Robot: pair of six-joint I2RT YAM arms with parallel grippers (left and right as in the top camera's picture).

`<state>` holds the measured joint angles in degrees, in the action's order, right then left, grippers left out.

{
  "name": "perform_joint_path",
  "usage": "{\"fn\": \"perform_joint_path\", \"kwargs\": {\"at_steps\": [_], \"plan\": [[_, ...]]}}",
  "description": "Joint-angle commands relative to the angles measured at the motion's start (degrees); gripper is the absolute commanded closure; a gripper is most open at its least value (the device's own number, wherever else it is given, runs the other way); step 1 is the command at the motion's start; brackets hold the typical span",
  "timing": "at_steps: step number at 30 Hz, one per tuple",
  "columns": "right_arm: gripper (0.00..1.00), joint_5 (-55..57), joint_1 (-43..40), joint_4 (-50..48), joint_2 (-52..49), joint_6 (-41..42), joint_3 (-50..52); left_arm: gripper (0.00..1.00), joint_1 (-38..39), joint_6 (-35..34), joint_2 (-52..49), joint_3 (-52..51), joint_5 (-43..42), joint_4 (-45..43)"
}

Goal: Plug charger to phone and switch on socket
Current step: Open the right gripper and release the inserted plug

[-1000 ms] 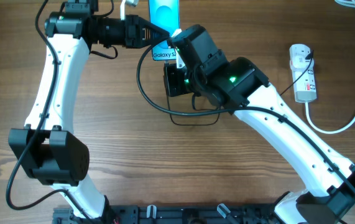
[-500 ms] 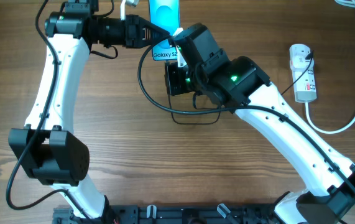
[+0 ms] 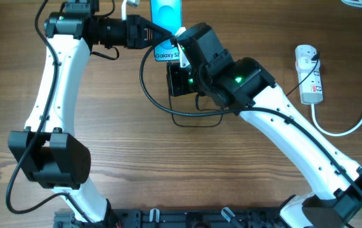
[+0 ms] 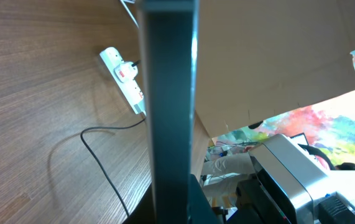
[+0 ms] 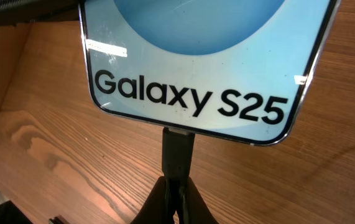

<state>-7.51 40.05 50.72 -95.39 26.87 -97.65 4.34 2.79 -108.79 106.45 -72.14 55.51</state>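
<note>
The phone (image 3: 167, 11) has a teal screen and a white strip reading "Galaxy S25" (image 5: 196, 62). It is held above the table at the far centre. My left gripper (image 3: 150, 33) is shut on the phone's side, and the left wrist view shows the phone edge-on as a dark bar (image 4: 171, 93). My right gripper (image 5: 177, 194) is shut on the charger's black connector (image 5: 178, 148), whose tip touches the middle of the phone's bottom edge. The thin black charger cable (image 3: 144, 82) loops down over the table. The white socket (image 3: 309, 73) lies far right and also shows in the left wrist view (image 4: 124, 78).
A thick white cord (image 3: 352, 126) trails from the socket along the table's right side. A white plug sits in the socket's far end (image 3: 312, 58). A cardboard wall (image 4: 258, 56) stands beyond the table. The arm bases are at the near edge.
</note>
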Motion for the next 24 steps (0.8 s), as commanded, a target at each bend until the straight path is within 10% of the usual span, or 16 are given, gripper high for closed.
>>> {"fn": "perform_joint_path", "kwargs": {"at_steps": [1,16,24], "plan": [[0.96,1.46,-1.92,-0.94,0.7,-1.6,-3.78,0.96,0.44,1.53,0.31,0.48,-2.8,0.94],[0.95,1.49,-2.69,-2.67,0.7,-2.93,-4.68,0.96,0.44,1.53,0.31,0.48,-2.8,1.81],[0.24,0.33,-2.69,2.29,0.7,-2.75,-4.68,0.96,0.44,0.11,0.28,0.48,3.76,2.91]]}}
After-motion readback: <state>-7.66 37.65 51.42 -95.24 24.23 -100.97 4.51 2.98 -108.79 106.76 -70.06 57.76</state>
